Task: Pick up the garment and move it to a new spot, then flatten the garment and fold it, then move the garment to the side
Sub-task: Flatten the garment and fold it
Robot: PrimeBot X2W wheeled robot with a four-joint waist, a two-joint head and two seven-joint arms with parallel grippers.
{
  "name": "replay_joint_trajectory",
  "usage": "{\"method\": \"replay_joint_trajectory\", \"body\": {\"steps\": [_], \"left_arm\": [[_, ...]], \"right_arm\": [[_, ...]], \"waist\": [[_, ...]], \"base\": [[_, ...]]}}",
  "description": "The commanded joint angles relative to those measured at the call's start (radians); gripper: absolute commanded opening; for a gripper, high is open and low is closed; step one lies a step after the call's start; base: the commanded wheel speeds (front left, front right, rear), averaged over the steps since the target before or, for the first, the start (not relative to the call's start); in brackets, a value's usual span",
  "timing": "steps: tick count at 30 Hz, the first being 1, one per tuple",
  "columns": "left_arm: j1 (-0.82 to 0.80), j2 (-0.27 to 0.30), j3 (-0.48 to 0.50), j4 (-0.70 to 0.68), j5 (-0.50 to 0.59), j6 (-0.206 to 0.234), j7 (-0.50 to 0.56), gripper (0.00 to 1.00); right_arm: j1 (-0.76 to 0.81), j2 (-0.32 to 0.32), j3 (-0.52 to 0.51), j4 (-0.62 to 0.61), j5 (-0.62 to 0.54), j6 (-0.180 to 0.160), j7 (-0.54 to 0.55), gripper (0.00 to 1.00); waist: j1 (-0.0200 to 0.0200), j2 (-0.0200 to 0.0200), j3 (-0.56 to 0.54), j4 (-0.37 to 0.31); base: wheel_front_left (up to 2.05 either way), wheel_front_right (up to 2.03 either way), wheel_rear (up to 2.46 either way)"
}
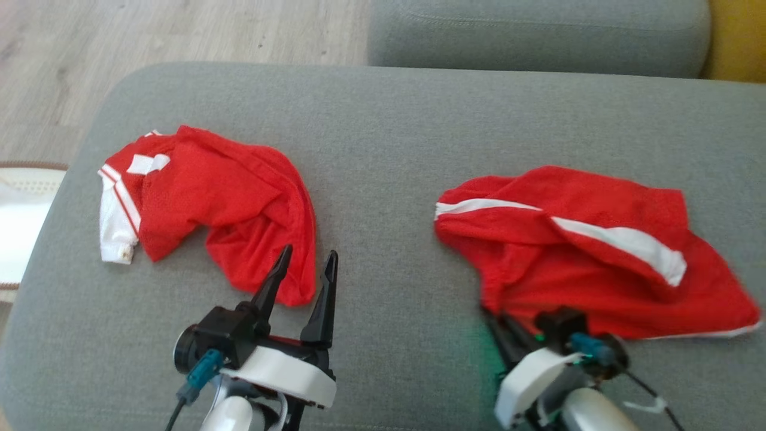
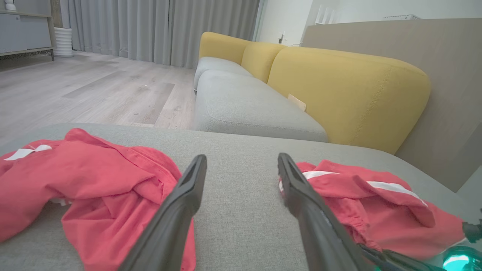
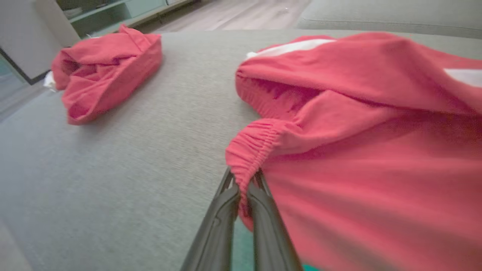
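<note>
The garment (image 1: 227,197), a red jersey with a white, red-striped sleeve, lies crumpled on the left of the grey cushion (image 1: 389,120); it also shows in the wrist views (image 2: 94,188) (image 3: 105,71). My left gripper (image 1: 309,251) (image 2: 241,158) is open, hovering just in front of the jersey's near right edge with nothing between its fingers. A second red garment, shorts with a white band (image 1: 598,263) (image 2: 376,210) (image 3: 357,150), lies on the right. My right gripper (image 1: 499,323) (image 3: 243,180) is shut on the shorts' gathered elastic waistband at their near left corner.
A bare strip of grey cushion separates the two garments. Behind the cushion stands a grey sofa seat (image 1: 538,36) with yellow backrests (image 2: 339,86). Wood floor (image 1: 179,30) lies beyond the cushion's far left edge, and a white object (image 1: 18,227) sits off its left side.
</note>
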Motion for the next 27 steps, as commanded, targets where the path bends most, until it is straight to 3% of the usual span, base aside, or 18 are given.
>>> {"method": "replay_joint_trajectory", "body": {"steps": [1,7,12,15,18,25,27], "left_arm": [[-0.045,-0.001,0.033,-0.031,-0.008,0.005,-0.006,1.0],[-0.042,-0.001,0.031,-0.032,-0.008,0.007,-0.006,1.0],[-0.047,-0.001,0.026,-0.036,-0.008,0.004,-0.006,1.0],[-0.052,-0.001,0.021,-0.036,-0.009,0.003,-0.006,1.0],[-0.062,-0.001,0.011,-0.034,-0.011,0.002,-0.006,1.0],[-0.095,-0.001,-0.018,-0.037,-0.02,0.01,-0.006,1.0],[-0.099,-0.001,-0.02,-0.036,-0.02,0.012,-0.006,1.0]], "right_arm": [[-0.041,0.011,0.034,-0.037,0.01,-0.001,-0.012,0.0],[-0.051,-0.01,0.169,-0.143,0.132,-0.001,0.036,0.0],[-0.084,-0.061,0.178,-0.182,0.192,-0.001,0.084,0.0],[-0.112,-0.077,0.16,-0.163,0.232,-0.001,0.11,0.0],[-0.156,-0.118,0.172,-0.114,0.2,-0.001,0.12,0.0],[-0.22,-0.129,0.183,0.013,0.252,-0.001,0.144,0.0],[-0.238,-0.133,0.189,0.042,0.243,-0.001,0.126,1.0]], "waist": [[0.0,0.0,-0.004,-0.004],[0.0,0.0,-0.013,-0.016],[0.0,0.0,0.002,-0.01],[0.0,0.0,0.017,-0.001],[0.0,0.0,0.034,0.011],[0.0,0.0,0.068,0.03],[0.0,0.0,0.073,0.03]], "base": [[0.0,0.0,0.0],[0.0,0.0,0.0],[0.0,0.0,0.0],[0.0,0.0,0.0],[0.0,0.0,0.0],[0.0,0.0,0.0],[0.0,0.0,0.0]]}}
